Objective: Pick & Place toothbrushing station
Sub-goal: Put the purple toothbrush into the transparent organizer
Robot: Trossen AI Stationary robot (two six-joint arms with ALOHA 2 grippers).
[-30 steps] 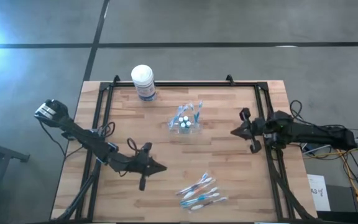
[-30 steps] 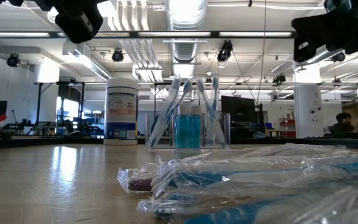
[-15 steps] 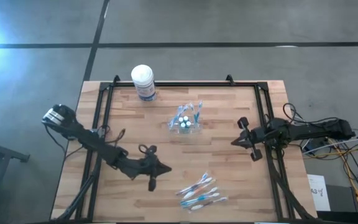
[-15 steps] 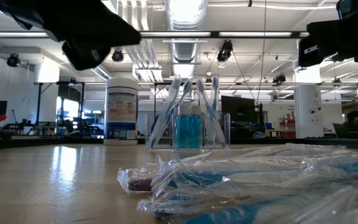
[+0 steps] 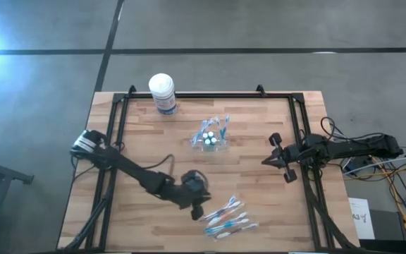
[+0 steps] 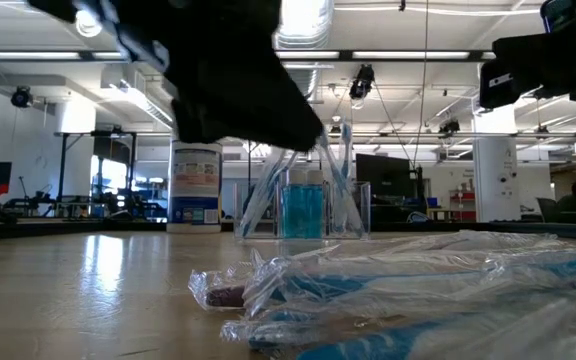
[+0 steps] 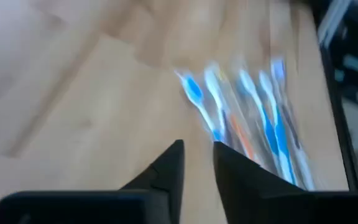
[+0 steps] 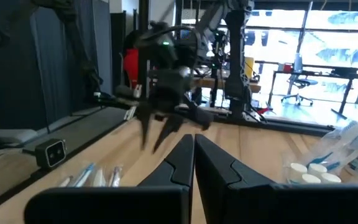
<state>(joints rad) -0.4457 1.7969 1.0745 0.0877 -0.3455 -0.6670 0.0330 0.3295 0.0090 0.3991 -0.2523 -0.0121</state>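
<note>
A small clear cup [image 5: 211,135] stands upright at the table's middle. It holds several blue-white toothbrushes leaning on its rim and four white-capped tubes [image 5: 208,137]. Several more toothbrushes in clear wrappers [image 5: 225,217] lie flat near the front edge. They also show in the left wrist view [image 7: 247,118]. My left gripper [image 5: 198,209] is open by a narrow gap [image 7: 197,152]. It hovers just left of the loose toothbrushes, pointing at them and touching nothing. My right gripper [image 5: 266,161] is shut and empty [image 8: 194,144], raised near the table's right side.
A white-lidded canister with a blue label [image 5: 163,92] stands at the far left. A black frame rail [image 5: 298,134] runs along the table's sides and back. Bare wood lies between the cup and the loose toothbrushes.
My left gripper has swung toward the table's right edge and somewhat toward its near edge, coming down close to the loose toothbrushes. My right gripper moved a little toward the near edge early on, then kept still. No object has moved.
</note>
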